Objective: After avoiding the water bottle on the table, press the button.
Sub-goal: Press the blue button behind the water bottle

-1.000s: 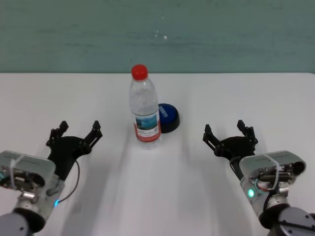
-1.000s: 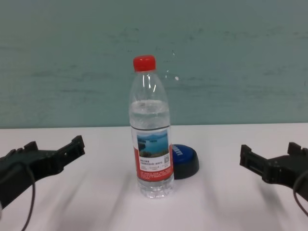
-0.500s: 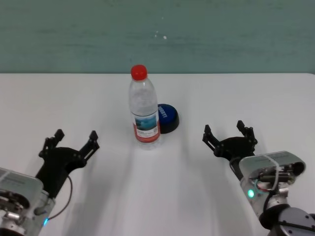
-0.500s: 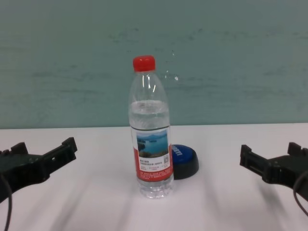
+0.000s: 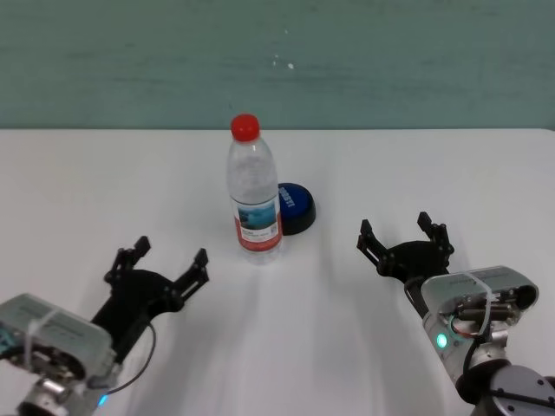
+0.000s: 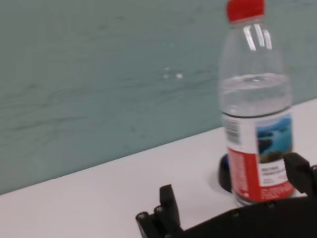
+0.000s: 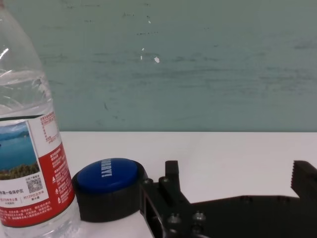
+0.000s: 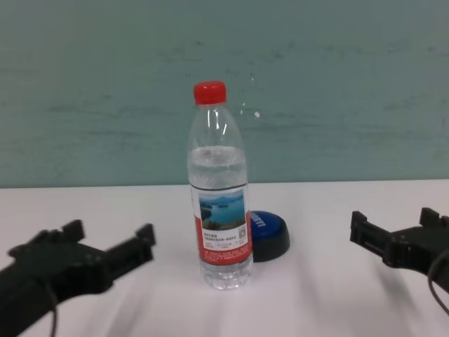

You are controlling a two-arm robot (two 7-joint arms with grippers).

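The table (image 5: pixel 451 173) is a plain white flat surface that spans the full width of the head view and meets a teal wall (image 5: pixel 277 61) at its far edge.

The left arm reaches forward and inward from the near left of the table. The left gripper (image 5: pixel 158 265) is low above the table, near and left of the bottle, and points diagonally toward it. Its fingers (image 5: pixel 198 260) are spread wide apart and grasp nothing. In the left wrist view the bottle stands beyond the fingertips, clear of them.

The right arm lies low at the near right of the table. The right gripper (image 5: pixel 404 240) points straight ahead, well apart from the bottle and the button. Its fingers (image 5: pixel 366 234) are spread wide and grasp nothing.

The water bottle (image 5: pixel 254 192) stands upright at the centre of the table, its red cap on and its label facing the robot.

The button (image 5: pixel 295 206) sits on the table just behind and right of the bottle. Its blue dome is partly hidden by the bottle. Whether the two touch cannot be told.
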